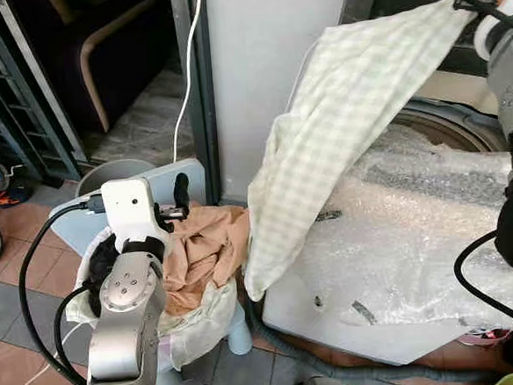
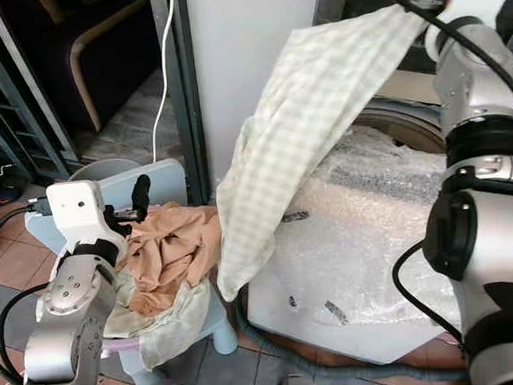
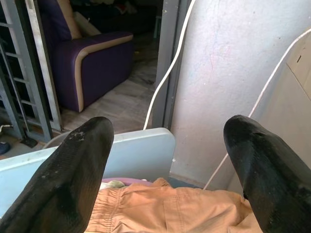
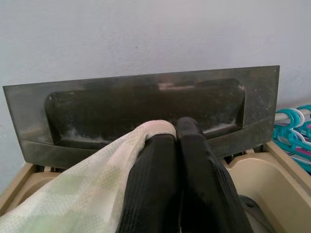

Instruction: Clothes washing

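Checked cloth hangs pinched in right end effector before washer's dark lid.

Both head views look forward and down from above, sharing the laundry basket and bubble-wrapped washing machine. The left wrist view sits low, close over the basket, facing the wall. The right wrist view, high, closely faces the machine's raised lid.
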### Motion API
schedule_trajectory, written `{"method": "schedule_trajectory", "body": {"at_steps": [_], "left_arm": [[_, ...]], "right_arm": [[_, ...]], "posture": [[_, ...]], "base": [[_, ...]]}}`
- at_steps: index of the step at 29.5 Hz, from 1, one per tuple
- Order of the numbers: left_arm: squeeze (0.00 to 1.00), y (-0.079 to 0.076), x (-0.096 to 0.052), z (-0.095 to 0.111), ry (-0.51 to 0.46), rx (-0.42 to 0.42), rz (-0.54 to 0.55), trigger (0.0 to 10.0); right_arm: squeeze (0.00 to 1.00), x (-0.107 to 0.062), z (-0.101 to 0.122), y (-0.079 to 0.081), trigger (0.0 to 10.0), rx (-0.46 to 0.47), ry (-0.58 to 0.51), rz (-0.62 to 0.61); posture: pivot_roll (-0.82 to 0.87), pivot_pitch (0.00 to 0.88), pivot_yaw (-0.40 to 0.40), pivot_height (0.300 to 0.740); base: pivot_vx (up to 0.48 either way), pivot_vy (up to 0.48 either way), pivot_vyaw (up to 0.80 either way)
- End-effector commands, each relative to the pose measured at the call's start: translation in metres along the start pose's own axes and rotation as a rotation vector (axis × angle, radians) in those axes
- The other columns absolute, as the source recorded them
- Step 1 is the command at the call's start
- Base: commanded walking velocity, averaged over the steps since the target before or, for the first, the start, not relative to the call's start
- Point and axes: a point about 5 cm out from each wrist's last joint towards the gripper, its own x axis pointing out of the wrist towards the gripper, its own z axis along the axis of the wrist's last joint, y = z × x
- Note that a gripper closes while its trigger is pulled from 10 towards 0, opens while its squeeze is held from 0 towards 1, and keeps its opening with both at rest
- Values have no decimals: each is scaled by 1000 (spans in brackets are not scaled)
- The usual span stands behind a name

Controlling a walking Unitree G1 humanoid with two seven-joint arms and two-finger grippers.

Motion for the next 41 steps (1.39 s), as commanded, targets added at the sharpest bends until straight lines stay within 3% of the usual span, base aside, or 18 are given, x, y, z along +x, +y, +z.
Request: {"method": "schedule_trajectory", "body": {"at_steps": [1,2,3,6,7,11,13,15,16,19,22,25,29,33,35,37,40,41], "left_arm": [[0,0,-2,3,-6,4,5,10000],[0,0,-2,3,-6,4,5,10000],[0,0,-2,2,-4,4,6,10000],[0,-1,-1,2,0,4,-2,10000],[0,-3,-1,2,4,6,-12,10000],[0,-3,-1,1,7,10,-15,10000],[0,-3,-1,1,10,12,-16,10000],[0,-4,-1,0,14,12,-19,10000],[0,-5,-1,-1,21,10,-27,10000],[0,-7,0,-2,26,8,-38,10000],[0,-7,-1,-2,28,7,-39,10000],[0,-5,-1,-3,31,8,-36,10000],[0,-5,-1,-2,33,11,-42,10000],[0,-4,0,0,22,11,-38,10000],[0,-4,-1,0,20,7,-33,10000],[0,-4,-1,0,21,5,-31,10000],[0,-4,-1,0,21,5,-31,10000],[0,-4,-1,-1,22,4,-31,10000]], "right_arm": [[0,2,11,-8,10000,-45,-30,-36],[0,2,11,-8,10000,-45,-30,-36],[0,1,-4,-6,10000,-116,23,-24],[0,-2,-34,-1,10000,-188,136,26],[0,-7,-61,4,10000,-227,248,81],[0,-15,-88,12,10000,-295,326,207],[1000,-17,-91,15,10000,-347,311,271],[1000,-18,-92,15,10000,-465,263,311],[1000,-21,-95,15,10000,-583,222,347],[1000,-26,-99,14,10000,-651,166,377],[1000,-30,-87,15,10000,-607,35,389],[1000,-34,-73,25,10000,-452,-36,511],[1000,-41,-63,38,10000,-423,-70,683],[1000,-52,-53,41,10000,-477,-58,886],[925,-56,-46,38,10000,-530,-78,961],[824,-57,-35,35,10000,-482,-80,1005],[824,-58,-32,35,10000,-472,-81,1021],[682,-59,-31,34,10000,-468,-82,1033]], "posture": [[96,29,-64,740],[96,29,-64,740],[94,31,-61,740],[93,32,-58,740],[93,32,-58,740],[91,34,-55,740],[84,35,-52,740],[77,32,-53,740],[76,32,-53,740],[71,30,-57,740],[72,31,-56,740],[71,33,-47,740],[70,34,-45,740],[70,36,-44,740],[69,35,-45,740],[66,36,-49,740],[66,36,-49,740],[66,36,-49,740]], "base": [[0,0,0],[0,0,0],[0,0,0],[0,0,0],[0,0,0],[0,0,0],[0,0,0],[0,0,0],[0,0,0],[0,0,0],[0,0,0],[0,0,0],[0,0,0],[0,0,0],[0,0,0],[0,0,0],[0,0,0],[0,0,0]]}}
